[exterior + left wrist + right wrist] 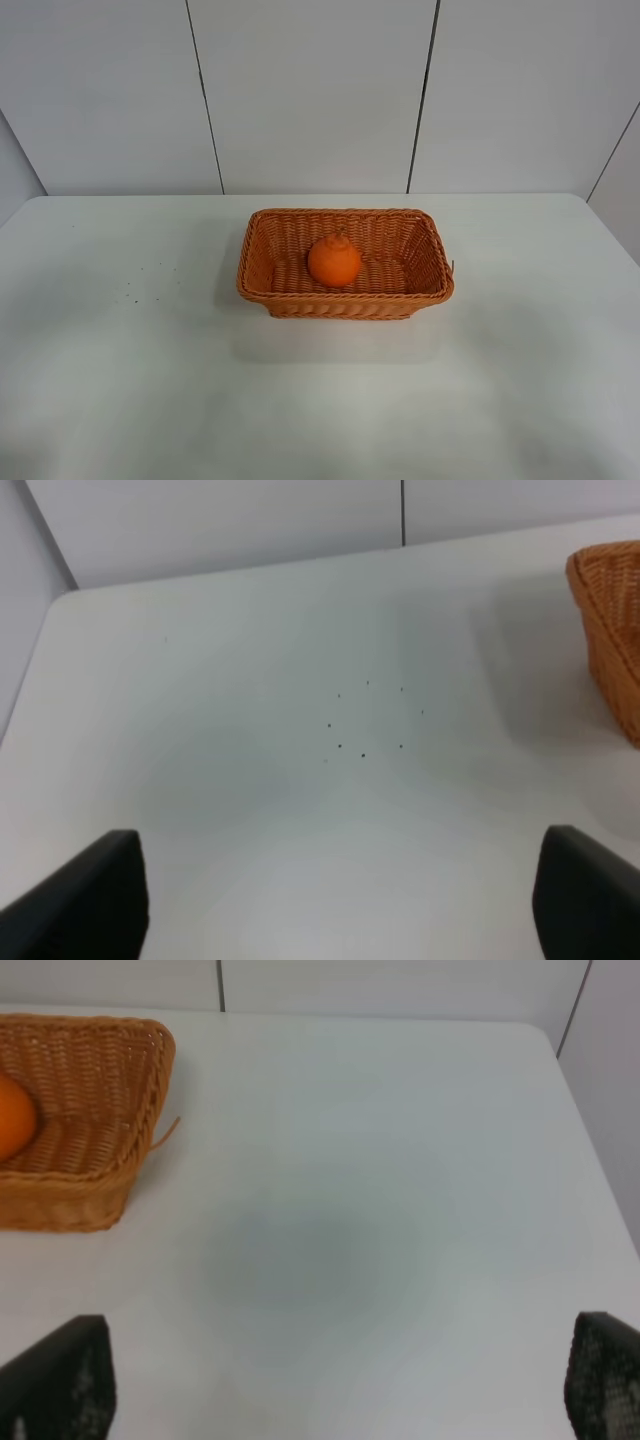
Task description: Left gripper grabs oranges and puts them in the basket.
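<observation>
We see the orange (pixel 334 261) sitting inside the basket (pixel 345 296) on the bench (pixel 120 380). Left end effector (pixel 340 900) and right end effector (pixel 340 1385) both spread wide, empty.

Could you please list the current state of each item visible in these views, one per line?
orange: upright, knobby top up, resting inside the basket, not held.
wicker basket: upright on the table, holding the one orange.
left gripper: jaws wide apart, empty, above bare table beside the basket.
right gripper: jaws wide apart, empty, above bare table on the basket's other side.
table: white, a few small dark specks.
</observation>
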You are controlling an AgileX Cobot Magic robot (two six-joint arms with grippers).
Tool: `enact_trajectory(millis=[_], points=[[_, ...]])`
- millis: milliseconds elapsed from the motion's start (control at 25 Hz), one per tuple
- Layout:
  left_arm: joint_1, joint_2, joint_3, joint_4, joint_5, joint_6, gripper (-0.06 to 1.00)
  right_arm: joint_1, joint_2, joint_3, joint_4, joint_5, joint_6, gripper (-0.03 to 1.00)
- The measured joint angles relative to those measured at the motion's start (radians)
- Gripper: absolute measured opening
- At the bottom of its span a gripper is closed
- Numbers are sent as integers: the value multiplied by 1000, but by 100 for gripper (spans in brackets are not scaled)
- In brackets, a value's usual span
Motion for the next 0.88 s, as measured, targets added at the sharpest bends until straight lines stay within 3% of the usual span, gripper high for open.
enact_trajectory(millis=[320,640,880], points=[[0,-139,43,-59,62,7,88,0,0,0,0,0,0,69],[0,-152,91,-121,109,45,87,0,0,0,0,0,0,69],[0,-152,92,-87,109,39,86,0,0,0,0,0,0,69]])
